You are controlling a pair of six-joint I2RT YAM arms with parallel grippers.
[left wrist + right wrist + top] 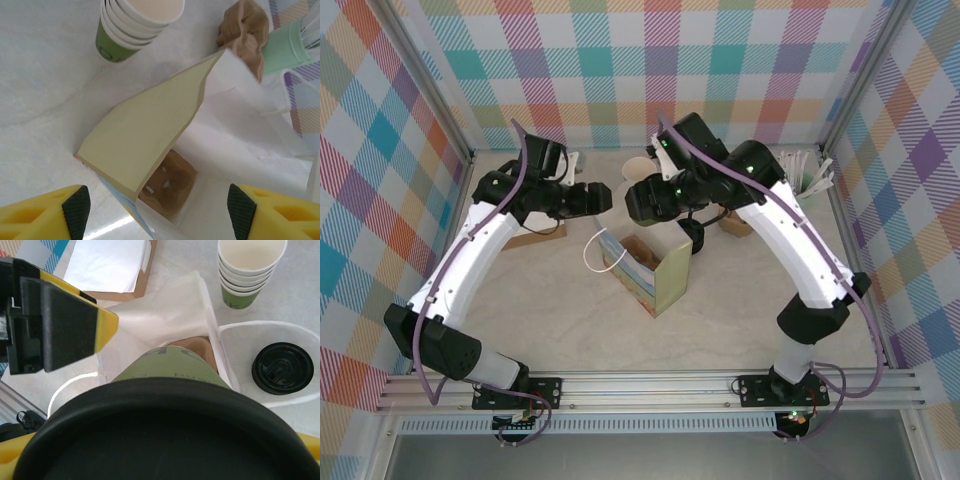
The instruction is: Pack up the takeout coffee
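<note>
Right gripper [160, 455] clamped on small green paper cup [167, 375], round black plastic lid, held above open pale-yellow paper bag [145, 130]. Left gripper [158, 212] spread, empty, at bag mouth. Stacked cream-rimmed cups [250, 270], loose black lid [282, 368] beside.

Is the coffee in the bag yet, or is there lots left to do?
Not yet. Done: the paper bag stands open with something brown inside. In hand: the right claw grips the takeout coffee above the bag's mouth; the left claw hangs open over the bag. Left: lower the cup in and let go.
</note>
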